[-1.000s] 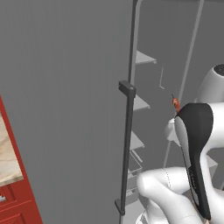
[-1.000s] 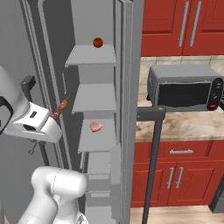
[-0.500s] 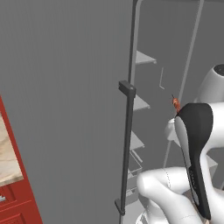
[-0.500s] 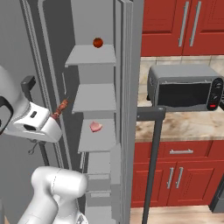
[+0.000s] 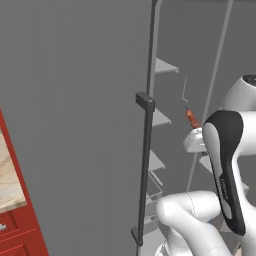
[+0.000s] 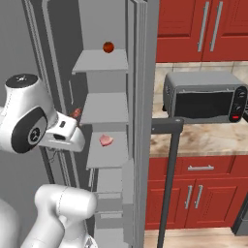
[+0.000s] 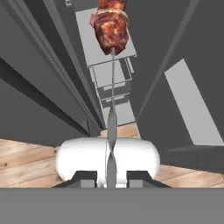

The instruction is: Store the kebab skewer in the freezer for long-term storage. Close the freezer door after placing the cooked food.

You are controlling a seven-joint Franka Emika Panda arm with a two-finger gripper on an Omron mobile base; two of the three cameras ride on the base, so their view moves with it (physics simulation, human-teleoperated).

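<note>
Red cabinets (image 6: 208,29) are hanging on the wall to the right of a tall grey fridge, and more red cabinets are sitting under the worktop (image 6: 208,140). On the worktop a grey toaster oven (image 6: 203,97) is standing near the back wall, close to the fridge side.

Both fridge doors are standing open. The freezer door (image 5: 75,110) is swinging out on the left, with its long dark handle (image 5: 145,170) running down its edge. The other door's dark handle (image 6: 167,169) is showing in front of the worktop.

Inside, grey shelves are stacked one over another. A round red fruit (image 6: 108,47) is sitting at the back of the top shelf (image 6: 99,62). A flat pink piece (image 6: 105,141) is lying on a lower shelf (image 6: 107,152).

The white arm is reaching up toward the open freezer (image 5: 165,120). The fingers (image 7: 111,175) are on either side of the thin metal stick of the skewer (image 7: 112,33). The stick is pointing away from the hand, with the brown meat chunks at its far end. The skewer is up in the air, in front of the shelves and not lying on any of them. From the left side the meat (image 5: 191,118) is showing just above the hand, and from the right side (image 6: 75,113) it is next to the left edge of a shelf.
</note>
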